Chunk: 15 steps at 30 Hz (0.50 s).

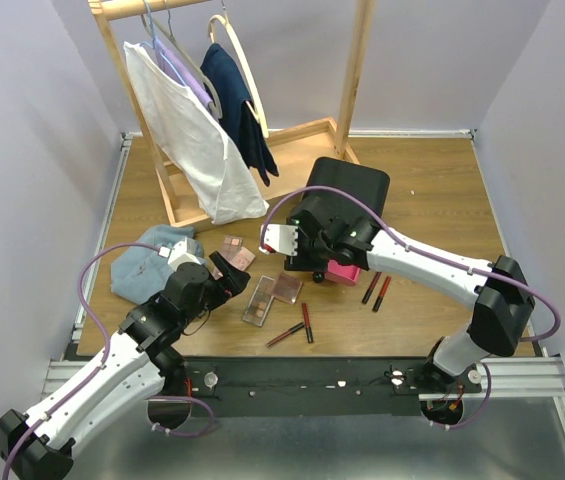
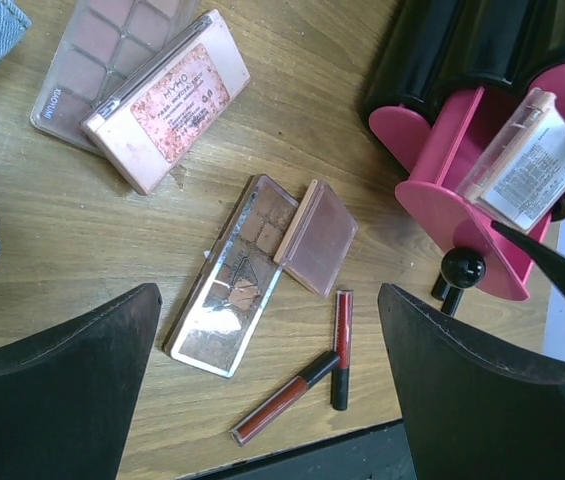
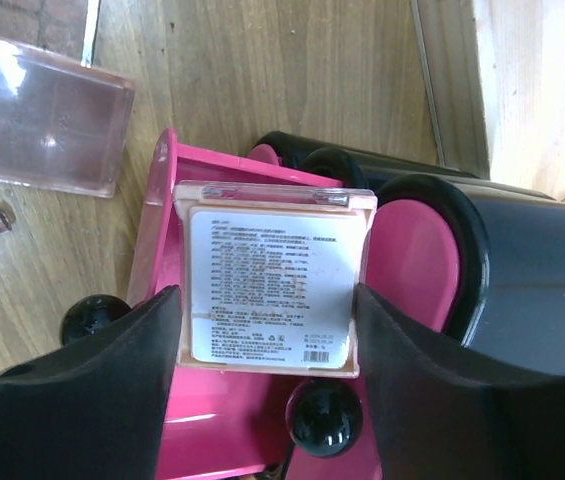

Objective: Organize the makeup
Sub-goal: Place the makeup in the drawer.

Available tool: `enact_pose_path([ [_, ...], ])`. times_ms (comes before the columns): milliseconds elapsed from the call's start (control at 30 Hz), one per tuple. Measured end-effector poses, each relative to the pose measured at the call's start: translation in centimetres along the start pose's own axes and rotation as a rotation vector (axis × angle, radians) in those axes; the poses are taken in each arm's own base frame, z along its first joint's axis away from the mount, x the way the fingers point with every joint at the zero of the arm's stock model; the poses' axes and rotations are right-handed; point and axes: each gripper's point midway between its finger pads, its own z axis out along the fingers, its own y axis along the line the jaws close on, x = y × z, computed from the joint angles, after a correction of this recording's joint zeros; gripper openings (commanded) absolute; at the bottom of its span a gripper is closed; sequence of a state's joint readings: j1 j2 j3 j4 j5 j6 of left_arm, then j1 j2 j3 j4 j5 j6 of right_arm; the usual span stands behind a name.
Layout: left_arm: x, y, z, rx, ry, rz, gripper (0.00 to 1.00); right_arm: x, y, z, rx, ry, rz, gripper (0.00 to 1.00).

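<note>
From above we see palettes (image 1: 260,300) and lip tubes (image 1: 376,290) littering the counter (image 1: 432,190); most of the job is left, we reckon. Left wrist: our left jaws hang spread over a palette. Right wrist: right jaws open around a labelled case (image 3: 272,285) at the open pink drawer (image 3: 152,240).

I see a wooden table (image 1: 442,200) boxed in by pale walls. At the far side, left to centre, is a wooden clothes rack (image 1: 362,70) with hangers. It carries a white shirt (image 1: 187,140), a lavender garment (image 1: 194,78) behind that, and a navy garment (image 1: 242,110) to the right. At centre, close to the rack's right foot, sits a black box (image 1: 352,185). Its pink drawers (image 2: 452,190) are pulled open toward the near side, and a round black knob (image 2: 460,268) shows on a drawer front. On the left of the table lies a crumpled light blue cloth (image 1: 147,262), which looks like denim in my left wrist view. A metal frame (image 1: 552,375) runs along the near edge.
</note>
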<state>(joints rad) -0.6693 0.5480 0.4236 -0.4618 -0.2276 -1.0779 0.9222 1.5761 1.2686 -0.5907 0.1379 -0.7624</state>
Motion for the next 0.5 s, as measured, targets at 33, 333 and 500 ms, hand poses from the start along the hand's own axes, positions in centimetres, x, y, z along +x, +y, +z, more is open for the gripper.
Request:
enact_pose_path([
  [33,0.0,0.0,0.0,0.000,0.000,0.000,0.99,0.1,0.1,0.0,-0.002,0.003,-0.001,0.84],
  [333,0.0,0.1,0.0,-0.004,0.000,0.004,0.99,-0.3,0.0,-0.9,0.002,-0.021,0.007,0.93],
  [500,0.2,0.4,0.3,-0.021,0.012,0.026,0.99,-2.0,-1.0,-2.4,-0.004,-0.068,0.044,0.95],
])
